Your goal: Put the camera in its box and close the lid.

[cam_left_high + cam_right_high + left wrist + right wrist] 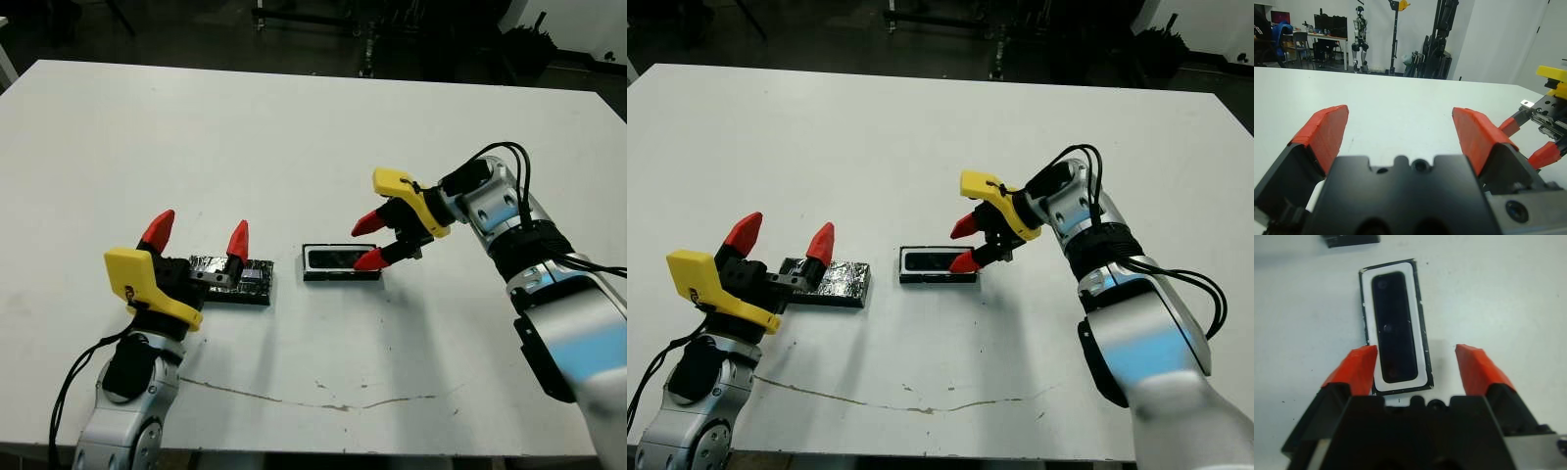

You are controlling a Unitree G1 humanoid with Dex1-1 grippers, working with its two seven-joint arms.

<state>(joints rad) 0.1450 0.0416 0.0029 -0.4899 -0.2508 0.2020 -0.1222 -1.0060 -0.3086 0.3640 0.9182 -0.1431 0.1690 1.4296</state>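
- While parked over white table (294,127), right gripper (370,242) spread wide, pinching nothing.
- Box (1394,328) just ahead of right fingertips, flat on table; one red finger (1355,367) beside box's near end, other finger well clear on far side.
- Camera (1395,327) lying inside box, seated in white lining, long axis along box.
- Box not between right fingers; near end level with one fingertip, contact with that finger unclear.
- Left gripper (197,237) also spread wide, red tips pointing up and away from table, gripping nothing.
- Lid (828,281) flat on table just past left gripper body, crinkly glossy top up, partly hidden behind gripper; one left finger (237,241) rising right in front of lid.
- Lid apart from box, bare table gap between them; box uncovered.
- Lid lying near left fingers, box near right fingers, both roughly in one row across table.
- Seen from left wrist: own two pads (1325,131) far apart, right gripper's red tips visible beyond them to one side.
- Thin brownish crack line across table nearer robot than both fingersets.
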